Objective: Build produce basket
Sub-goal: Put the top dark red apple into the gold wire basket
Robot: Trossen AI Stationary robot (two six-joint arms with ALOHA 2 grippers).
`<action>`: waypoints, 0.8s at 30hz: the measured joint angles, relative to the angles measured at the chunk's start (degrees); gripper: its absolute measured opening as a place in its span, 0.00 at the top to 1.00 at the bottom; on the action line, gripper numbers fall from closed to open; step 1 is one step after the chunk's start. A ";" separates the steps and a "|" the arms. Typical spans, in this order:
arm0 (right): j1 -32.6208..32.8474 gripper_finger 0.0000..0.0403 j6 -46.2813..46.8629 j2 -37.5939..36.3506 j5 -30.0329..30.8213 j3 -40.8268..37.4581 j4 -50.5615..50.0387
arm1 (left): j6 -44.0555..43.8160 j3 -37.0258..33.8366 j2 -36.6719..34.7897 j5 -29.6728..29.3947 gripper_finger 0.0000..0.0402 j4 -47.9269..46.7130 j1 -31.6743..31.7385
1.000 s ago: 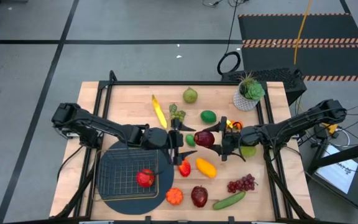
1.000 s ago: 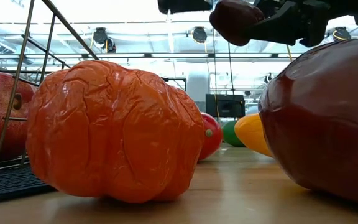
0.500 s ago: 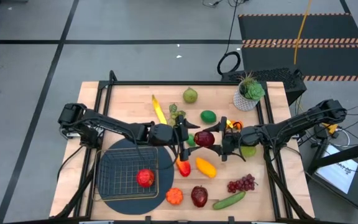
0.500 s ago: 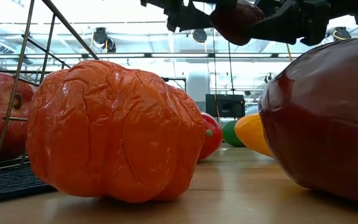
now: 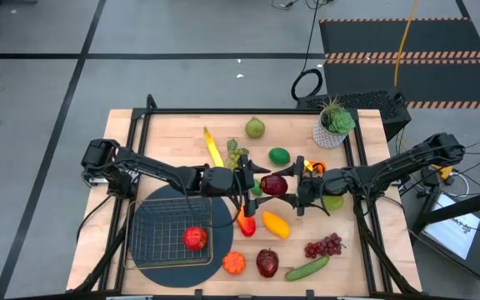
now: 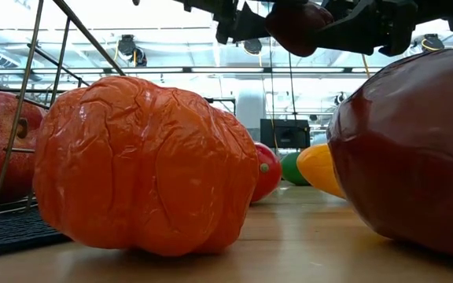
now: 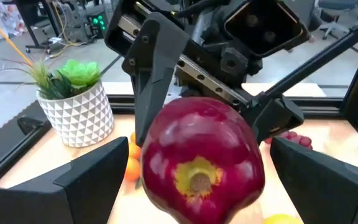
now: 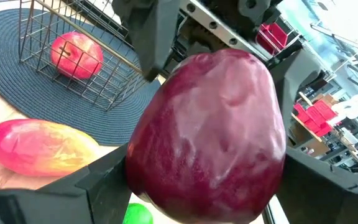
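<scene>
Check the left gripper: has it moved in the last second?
Yes. In the high view the left gripper has advanced rightward, away from the basket, closing in on the dark red apple held by the right gripper.

A dark red apple (image 5: pixel 273 185) is filling the gap between both grippers; the basket (image 5: pixel 152 242) is lying open with one apple (image 5: pixel 194 238) inside.

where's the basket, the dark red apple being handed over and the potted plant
basket (image 5: pixel 144 218): high view, left wire rim
dark red apple (image 5: pixel 274 185): high view, its top, held in the right claw (image 5: pixel 283 185)
potted plant (image 5: pixel 332 133): high view, white pot
</scene>
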 joint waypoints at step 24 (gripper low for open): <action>3.57 0.03 9.44 -0.35 6.22 0.00 1.21 | 3.14 0.00 -1.80 0.07 0.26 -3.20 -0.46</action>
